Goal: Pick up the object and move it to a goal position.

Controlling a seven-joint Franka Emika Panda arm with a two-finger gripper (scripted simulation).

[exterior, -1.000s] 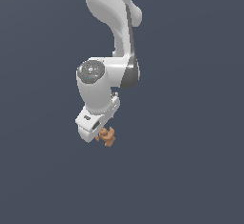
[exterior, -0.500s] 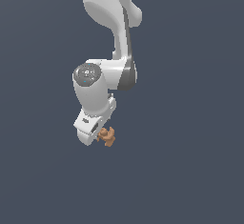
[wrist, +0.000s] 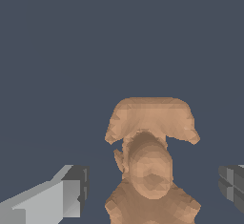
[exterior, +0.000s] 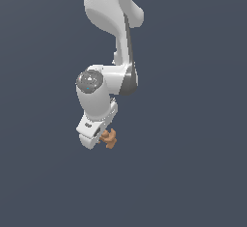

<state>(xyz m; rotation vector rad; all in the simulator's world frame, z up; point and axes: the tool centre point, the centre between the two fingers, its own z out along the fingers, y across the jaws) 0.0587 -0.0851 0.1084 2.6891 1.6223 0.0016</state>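
The object (exterior: 110, 138) is a small orange-brown knobbly piece with stubby lobes, lying on the dark grey floor just under the white arm's hand. In the wrist view the object (wrist: 150, 161) lies between the two fingers. My gripper (wrist: 152, 187) is open and straddles it. One grey finger (wrist: 71, 194) stands on one side and the other finger (wrist: 232, 184) on the opposite side, each with a small gap to the object. In the exterior view the gripper (exterior: 102, 136) is low, and its fingers are mostly hidden behind the hand.
The floor (exterior: 193, 173) is plain dark grey all around. The white arm (exterior: 111, 23) rises from the hand to the exterior view's top edge. No other objects or goal marker show.
The arm's wrist has come down a little toward the floor. The object has not moved.
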